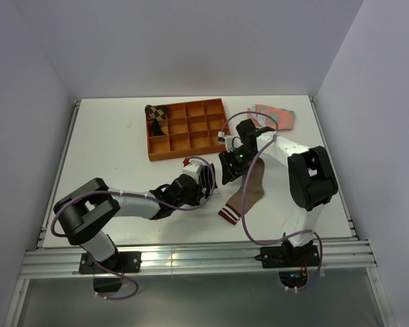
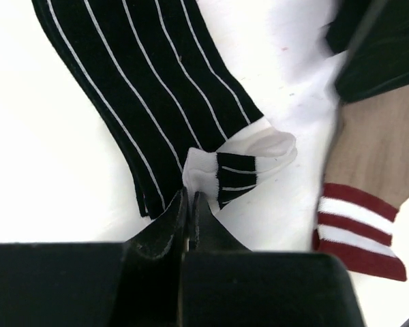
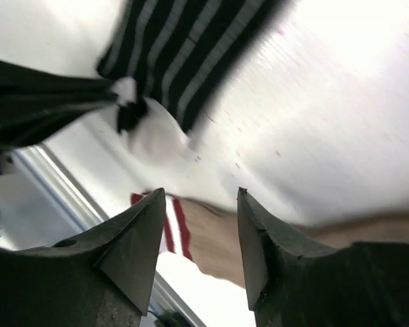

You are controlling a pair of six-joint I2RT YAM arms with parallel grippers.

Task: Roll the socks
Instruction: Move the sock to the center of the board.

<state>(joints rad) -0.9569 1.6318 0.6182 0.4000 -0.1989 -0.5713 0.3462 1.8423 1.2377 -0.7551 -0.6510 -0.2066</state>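
A white table (image 1: 109,150) stands between plain pale walls (image 1: 191,41), evenly lit.

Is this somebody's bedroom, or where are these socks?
Probably a robot lab booth, not a bedroom. Plain white walls box in a white table. A left arm and a right arm are bolted to a metal rail. A black sock and a tan sock lie near an orange tray.
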